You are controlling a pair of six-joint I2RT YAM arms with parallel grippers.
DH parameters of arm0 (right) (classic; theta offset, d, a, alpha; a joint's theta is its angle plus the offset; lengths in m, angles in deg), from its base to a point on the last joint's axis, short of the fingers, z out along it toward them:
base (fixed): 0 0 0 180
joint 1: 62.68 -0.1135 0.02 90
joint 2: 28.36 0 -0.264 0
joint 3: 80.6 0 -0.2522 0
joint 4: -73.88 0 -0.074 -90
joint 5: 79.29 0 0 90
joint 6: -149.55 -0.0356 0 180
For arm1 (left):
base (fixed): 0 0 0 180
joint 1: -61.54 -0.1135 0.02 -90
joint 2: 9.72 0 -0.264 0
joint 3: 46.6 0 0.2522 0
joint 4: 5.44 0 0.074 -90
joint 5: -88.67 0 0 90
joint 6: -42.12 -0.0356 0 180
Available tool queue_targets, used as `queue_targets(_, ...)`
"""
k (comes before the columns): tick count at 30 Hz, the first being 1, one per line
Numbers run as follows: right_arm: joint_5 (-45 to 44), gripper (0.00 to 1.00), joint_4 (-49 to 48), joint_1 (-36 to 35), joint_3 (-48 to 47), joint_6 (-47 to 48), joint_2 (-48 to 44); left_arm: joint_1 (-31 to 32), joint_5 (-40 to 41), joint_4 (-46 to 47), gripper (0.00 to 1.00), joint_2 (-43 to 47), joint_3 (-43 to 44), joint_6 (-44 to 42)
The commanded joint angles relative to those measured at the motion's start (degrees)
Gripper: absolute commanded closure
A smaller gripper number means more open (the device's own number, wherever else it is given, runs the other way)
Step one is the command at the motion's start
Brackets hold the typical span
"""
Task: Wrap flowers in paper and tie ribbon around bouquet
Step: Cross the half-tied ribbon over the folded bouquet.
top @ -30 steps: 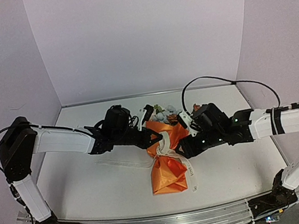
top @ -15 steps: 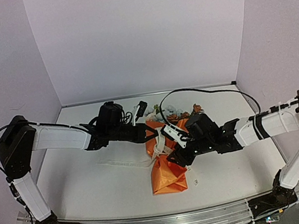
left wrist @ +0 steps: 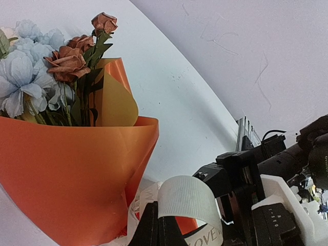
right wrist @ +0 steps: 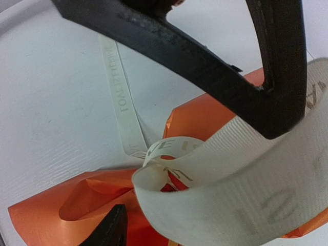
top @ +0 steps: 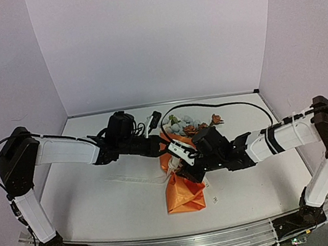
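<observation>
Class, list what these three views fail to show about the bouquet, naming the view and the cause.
- Left wrist view: the cream-white fabric ribbon's lettering, cut by the bottom edge.
- Top view: where the ribbon crosses the orange paper cone, covered by the left gripper and right gripper.
- Every view: the artificial flowers' lower stems, inside the cone.

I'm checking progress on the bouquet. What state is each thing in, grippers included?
flowers: wrapped, blooms poking out of the cone's wide end.
paper: rolled into a cone around the stems, lying on its side.
ribbon: looped loosely at the cone's narrow part, no bow yet.
left gripper: shut on the ribbon.
right gripper: open, ribbon loop between its fingers.
</observation>
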Motion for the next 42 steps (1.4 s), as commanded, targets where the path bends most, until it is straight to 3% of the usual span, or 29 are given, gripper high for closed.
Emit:
queue_targets(1, -3.5, 0.67, -1.92, -0.2, -1.9, -0.05, 0.69, -0.73, -0.85, 2.93, 1.0, 0.67, 1.41, 1.04)
queue_targets(8, -3.92, 0.96, -1.01, -0.21, -0.62, -2.1, -0.73, -1.59, -0.96, 5.2, 1.0, 1.06, 0.05, 3.31)
queue_targets(10, -3.84, 1.0, -0.39, -0.2, -0.18, -2.71, -1.63, -1.78, -1.16, 5.76, 1.0, 1.07, -0.16, 3.79)
queue_targets(18, -3.99, 1.0, 3.29, -0.38, 1.84, -5.74, -6.84, -3.23, -1.19, 8.83, 1.0, 1.53, -2.28, 6.18)
queue_targets(33, -3.97, 1.0, 24.24, -3.59, 3.33, -9.27, -14.31, -3.96, -1.58, 11.3, 1.0, 4.37, -6.75, 7.21)
queue_targets(42, -7.01, 1.0, 27.33, -7.13, 6.85, -15.56, -16.16, -4.29, -0.53, 11.62, 1.0, 8.3, -11.28, 7.23)
